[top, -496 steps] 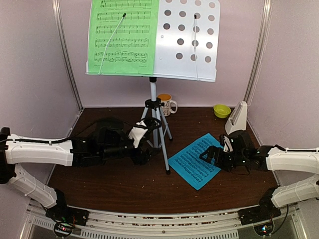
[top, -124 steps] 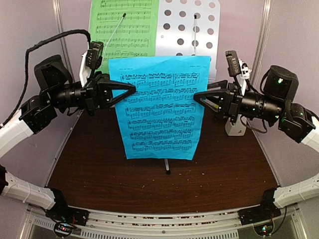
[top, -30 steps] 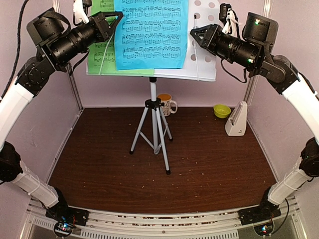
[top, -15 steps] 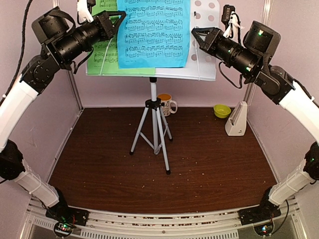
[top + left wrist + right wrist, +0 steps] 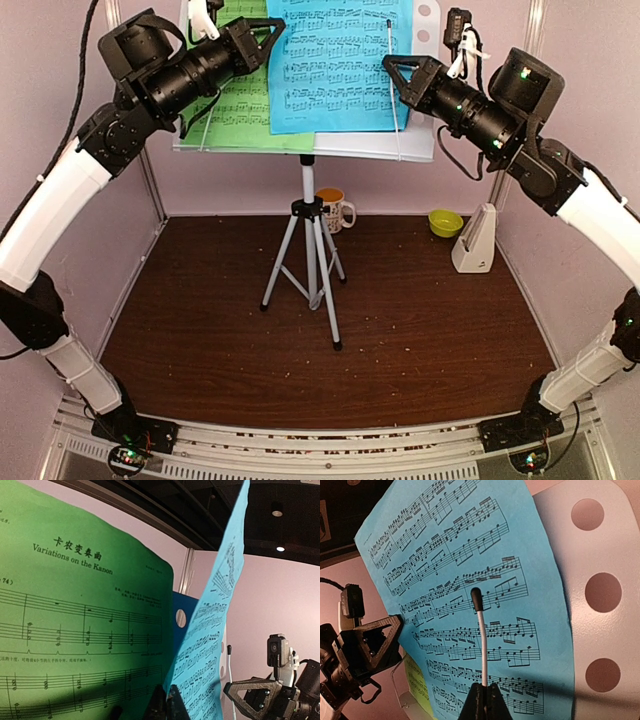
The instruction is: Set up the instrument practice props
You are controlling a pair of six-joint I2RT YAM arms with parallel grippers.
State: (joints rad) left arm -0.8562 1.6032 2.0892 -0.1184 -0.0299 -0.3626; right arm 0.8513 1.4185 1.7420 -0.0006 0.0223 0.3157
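Grey perforated music stand (image 5: pixel 307 182) is up on its tripod, with the green sheet (image 5: pixel 240 110) already seated on its left half. The blue sheet (image 5: pixel 335 70) lies against the right half, overlapping the green one and not yet released. The metronome (image 5: pixel 474 240) waits far right on the counter (image 5: pixel 420 330), probably last. The left tool (image 5: pixel 167 705) pinches the blue sheet's left edge. The right tool (image 5: pixel 482 700) looks clamped on the retaining wire (image 5: pixel 481 640) crossing the page.
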